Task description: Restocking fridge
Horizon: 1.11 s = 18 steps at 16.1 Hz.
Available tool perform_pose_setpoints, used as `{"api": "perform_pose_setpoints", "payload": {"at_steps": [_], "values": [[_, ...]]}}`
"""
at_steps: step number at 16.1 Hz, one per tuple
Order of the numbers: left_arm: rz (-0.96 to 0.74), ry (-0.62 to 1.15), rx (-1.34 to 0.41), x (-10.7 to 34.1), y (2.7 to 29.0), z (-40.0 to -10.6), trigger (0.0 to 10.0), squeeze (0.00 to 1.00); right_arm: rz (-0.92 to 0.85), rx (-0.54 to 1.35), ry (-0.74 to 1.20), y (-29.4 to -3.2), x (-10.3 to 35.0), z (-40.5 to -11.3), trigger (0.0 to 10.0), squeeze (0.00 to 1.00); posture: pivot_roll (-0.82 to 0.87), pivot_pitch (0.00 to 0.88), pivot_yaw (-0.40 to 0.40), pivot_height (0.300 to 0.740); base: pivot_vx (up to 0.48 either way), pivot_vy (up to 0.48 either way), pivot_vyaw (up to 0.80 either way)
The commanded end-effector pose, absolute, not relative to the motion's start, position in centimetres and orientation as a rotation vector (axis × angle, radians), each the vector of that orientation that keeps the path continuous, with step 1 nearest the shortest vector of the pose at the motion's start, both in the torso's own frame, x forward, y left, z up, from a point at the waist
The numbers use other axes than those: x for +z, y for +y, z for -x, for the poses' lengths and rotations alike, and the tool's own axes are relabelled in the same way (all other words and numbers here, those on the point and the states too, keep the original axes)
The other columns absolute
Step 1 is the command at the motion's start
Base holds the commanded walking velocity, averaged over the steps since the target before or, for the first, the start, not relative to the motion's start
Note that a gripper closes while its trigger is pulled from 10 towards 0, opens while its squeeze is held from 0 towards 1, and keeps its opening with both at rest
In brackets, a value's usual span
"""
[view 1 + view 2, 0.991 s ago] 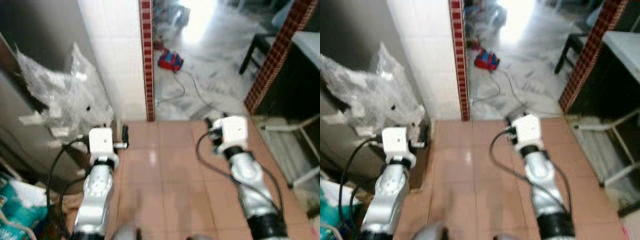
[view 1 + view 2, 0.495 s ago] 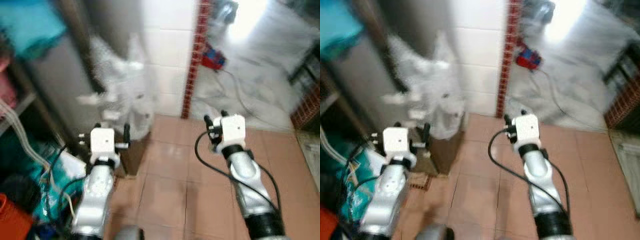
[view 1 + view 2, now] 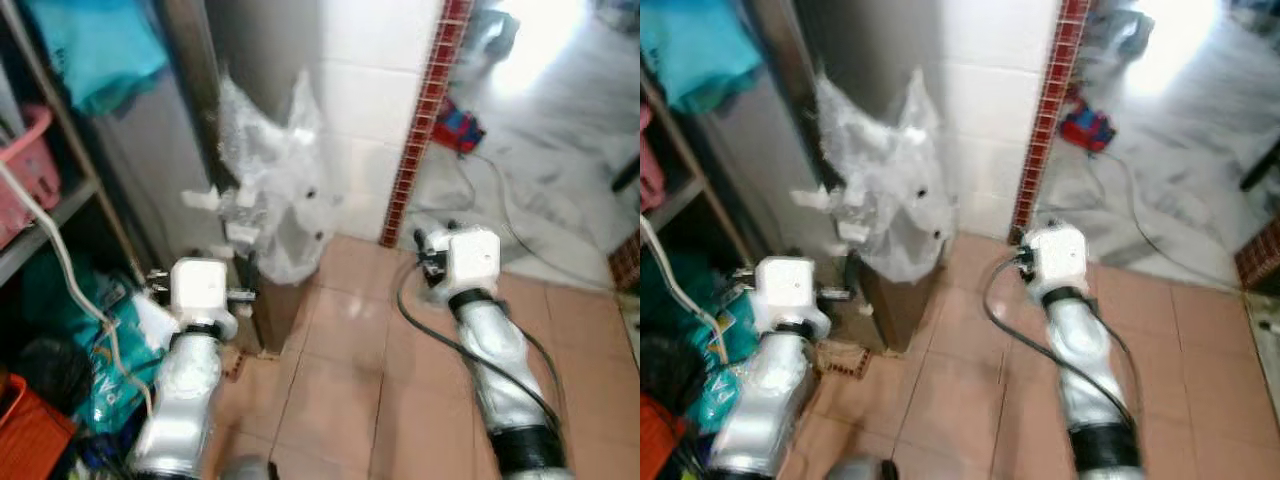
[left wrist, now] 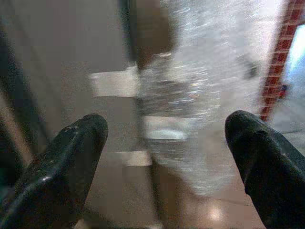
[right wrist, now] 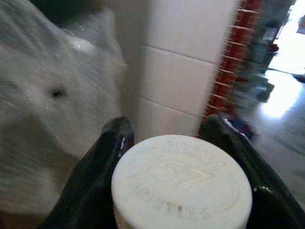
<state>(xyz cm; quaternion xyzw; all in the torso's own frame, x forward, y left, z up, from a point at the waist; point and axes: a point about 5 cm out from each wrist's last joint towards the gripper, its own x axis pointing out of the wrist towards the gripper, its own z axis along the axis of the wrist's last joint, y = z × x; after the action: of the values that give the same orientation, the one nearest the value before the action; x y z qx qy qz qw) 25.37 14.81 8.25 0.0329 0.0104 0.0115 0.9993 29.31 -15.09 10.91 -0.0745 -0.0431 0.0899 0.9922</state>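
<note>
Carrying step: right gripper [image 5: 181,143] clamps a white-capped bottle [image 5: 183,183]; left gripper [image 4: 164,143] open, empty. Next: reach the fridge [image 3: 170,170] at 11 o'clock.

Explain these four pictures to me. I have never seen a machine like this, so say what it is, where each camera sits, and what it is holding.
This is a walking humanoid robot with two silver arms, each ending in a gripper of two black fingers. The two wide pictures come from cameras in its head, looking down over its arms at a tiled floor. Ahead stand a grey fridge with crumpled clear plastic wrap on its corner, and a white tiled wall.

The other two pictures come from cameras on its wrists. The left gripper is open and holds nothing. The right gripper is shut on a bottle, seen as a white cap with a raised "57".
</note>
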Motion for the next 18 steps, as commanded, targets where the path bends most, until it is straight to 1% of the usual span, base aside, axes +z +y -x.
{"api": "perform_pose_setpoints", "payload": {"at_steps": [1, 3, 10, 12, 18], "values": [[-0.048, 0.0, -0.005, 8.79, 13.89, -25.56, 10.0, 0.0, 0.163, 0.152, -0.103, -16.2, 11.44, -29.32, 10.0, 0.0, 0.02, 0.001, 0.021, 0.74, 0.251, 0.0, 0.0], [-0.047, 0.001, -0.006, 8.81, 13.82, -25.52, 10.0, 0.0, 0.166, 0.149, -0.093, -16.33, 11.21, -29.22, 10.0, 0.0, 0.03, 0.003, 0.02, 0.74, 0.12, 0.0, 0.0], [-0.046, -0.019, -0.016, 9.32, 13.59, -25.87, 10.0, 0.0, 0.176, 0.158, -0.082, -16.15, 10.91, -28.96, 10.0, 0.0, 0.04, 0.012, 0.026, 0.74, 0.0, 0.0, 0.0], [-0.043, -0.009, -0.006, 9.1, 13.47, -25.57, 10.0, 0.0, 0.176, 0.169, -0.07, -16.15, 10.54, -28.6, 10.0, 0.0, 0.04, 0.016, 0.013, 0.74, 0.0, 0.0, 0.0], [-0.044, -0.017, 0.005, 9.42, 14.2, -25.84, 10.0, 0.0, 0.176, 0.188, -0.094, -15.47, 11.3, -29.44, 10.0, 0.0, 0.06, 0.011, 0.0, 0.74, 0.0, 0.0, 0.0]]}}
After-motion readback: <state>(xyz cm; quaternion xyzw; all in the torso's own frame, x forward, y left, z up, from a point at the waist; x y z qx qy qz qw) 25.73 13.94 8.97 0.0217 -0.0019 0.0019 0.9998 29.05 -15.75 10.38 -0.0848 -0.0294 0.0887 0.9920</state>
